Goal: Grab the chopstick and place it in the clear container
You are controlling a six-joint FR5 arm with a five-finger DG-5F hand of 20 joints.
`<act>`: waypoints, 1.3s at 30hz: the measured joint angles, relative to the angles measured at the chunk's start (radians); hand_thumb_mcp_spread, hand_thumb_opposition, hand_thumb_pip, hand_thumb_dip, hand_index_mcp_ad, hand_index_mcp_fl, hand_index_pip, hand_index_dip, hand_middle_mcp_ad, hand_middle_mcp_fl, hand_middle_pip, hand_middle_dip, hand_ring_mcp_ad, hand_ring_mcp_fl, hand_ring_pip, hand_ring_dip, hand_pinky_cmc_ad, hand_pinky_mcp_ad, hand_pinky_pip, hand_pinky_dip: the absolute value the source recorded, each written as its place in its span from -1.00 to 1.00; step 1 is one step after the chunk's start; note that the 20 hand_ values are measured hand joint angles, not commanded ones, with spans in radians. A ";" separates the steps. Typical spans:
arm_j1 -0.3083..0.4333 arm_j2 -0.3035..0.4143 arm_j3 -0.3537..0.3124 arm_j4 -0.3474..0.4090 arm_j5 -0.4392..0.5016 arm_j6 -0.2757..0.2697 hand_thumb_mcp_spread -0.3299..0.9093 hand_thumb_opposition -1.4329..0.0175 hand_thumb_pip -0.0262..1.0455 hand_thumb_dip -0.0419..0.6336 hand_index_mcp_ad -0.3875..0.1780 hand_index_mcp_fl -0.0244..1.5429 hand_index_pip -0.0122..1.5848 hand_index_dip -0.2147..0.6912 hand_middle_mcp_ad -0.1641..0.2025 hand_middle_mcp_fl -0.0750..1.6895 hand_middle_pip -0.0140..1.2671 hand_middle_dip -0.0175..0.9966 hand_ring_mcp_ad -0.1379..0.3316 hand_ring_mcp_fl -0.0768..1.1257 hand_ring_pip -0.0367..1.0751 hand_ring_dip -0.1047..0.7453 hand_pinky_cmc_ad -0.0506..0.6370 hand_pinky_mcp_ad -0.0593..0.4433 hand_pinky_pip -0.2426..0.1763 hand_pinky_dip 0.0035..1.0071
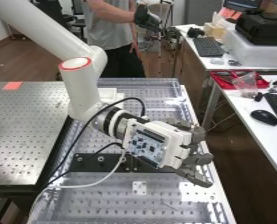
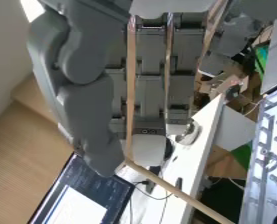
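Metal bench stands near a white desk, robot hand pinching a chopstick.

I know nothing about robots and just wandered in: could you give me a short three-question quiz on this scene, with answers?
1. True or false: a circuit board is fixed to the hand.
2. What colour is the thin stick slanting across the wrist view? (a) green (b) tan (c) blue
3. Fill in the blank: in the high view, the small orange patch lies close to the view's ___ edge.

Key: 1 true; 2 b; 3 left.
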 joint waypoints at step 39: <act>-0.014 0.036 -0.031 -0.013 -0.057 -0.008 0.31 -0.20 0.38 0.02 -0.06 -0.11 0.04 -0.50 0.23 -0.07 -0.11 0.18 -0.18 -0.11 -0.83 0.25 0.01 0.01 0.06 -0.60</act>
